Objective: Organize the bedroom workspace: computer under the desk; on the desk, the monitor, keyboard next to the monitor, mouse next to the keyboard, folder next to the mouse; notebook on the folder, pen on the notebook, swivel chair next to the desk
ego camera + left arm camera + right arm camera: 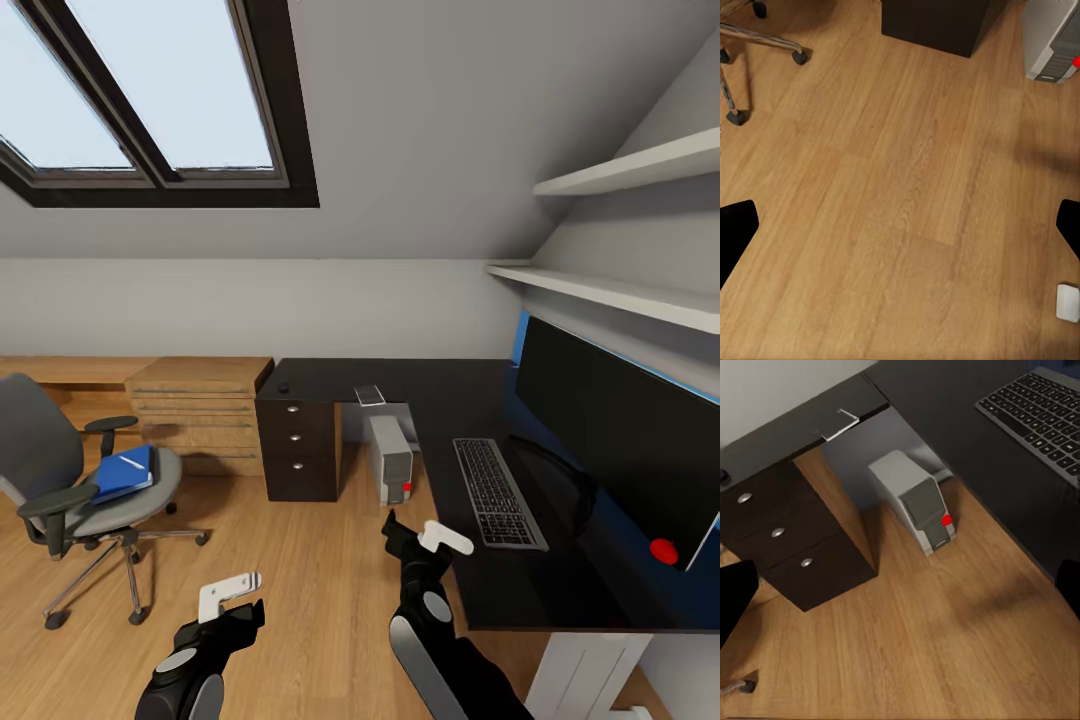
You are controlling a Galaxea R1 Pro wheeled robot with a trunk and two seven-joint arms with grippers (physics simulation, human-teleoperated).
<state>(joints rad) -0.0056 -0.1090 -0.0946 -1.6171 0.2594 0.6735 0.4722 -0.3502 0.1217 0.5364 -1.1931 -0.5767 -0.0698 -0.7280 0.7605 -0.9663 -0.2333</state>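
Note:
The swivel chair stands on the floor at left, apart from the black desk. On its seat lies the blue folder with the white pen on top. The monitor and keyboard rest on the desk's right wing. The mouse and a small pale notebook lie on the back wing. The grey computer stands under the desk. My left gripper and right gripper hang open over the floor, holding nothing.
A black three-drawer unit supports the desk's left end, with a light wood cabinet beside it. White shelves run above the monitor. Bare wood floor lies between chair and desk. The chair's castors reach outward.

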